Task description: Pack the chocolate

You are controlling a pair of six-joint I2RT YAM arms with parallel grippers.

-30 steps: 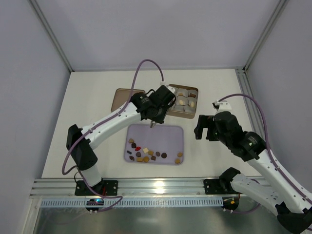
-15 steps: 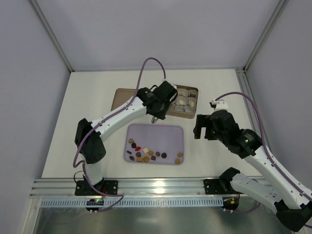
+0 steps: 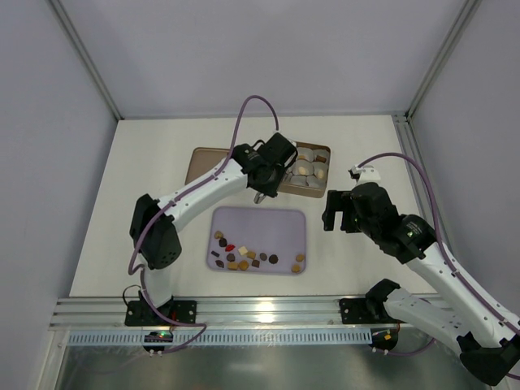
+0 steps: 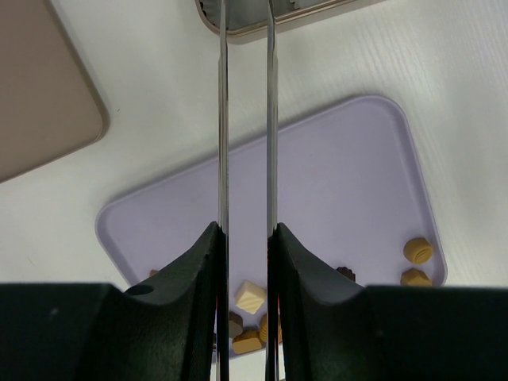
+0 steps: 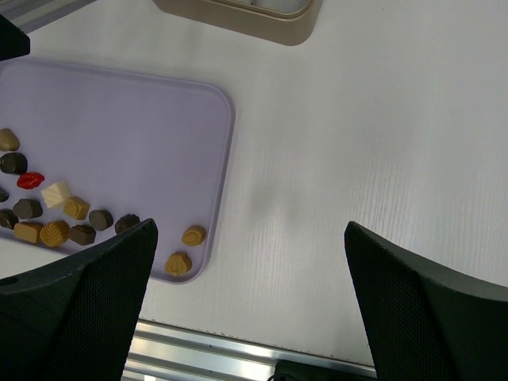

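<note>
Several small chocolate pieces (image 3: 244,258), dark brown, tan, cream and one red (image 5: 30,180), lie along the near edge of a lavender tray (image 3: 268,223). Behind it stands a tan box (image 3: 318,149) with pale cup liners. My left gripper (image 3: 258,197) hovers between the tray's far edge and the box. Its two thin metal blades (image 4: 222,119) run parallel with a narrow gap, and their tips are cut off at the top of the left wrist view, so any piece there is hidden. Right of the tray, my right gripper (image 3: 340,213) stands wide open above bare table, with nothing between its fingers (image 5: 95,302).
A flat brown lid (image 3: 203,166) lies left of the box. Two tan pieces (image 5: 186,248) sit apart in the tray's near right corner. An aluminium rail (image 3: 260,313) runs along the near table edge. Grey walls close in the back and both sides.
My left gripper has moved from over the tray's far edge toward the box, and its elbow has swung right. The right arm has barely shifted.
</note>
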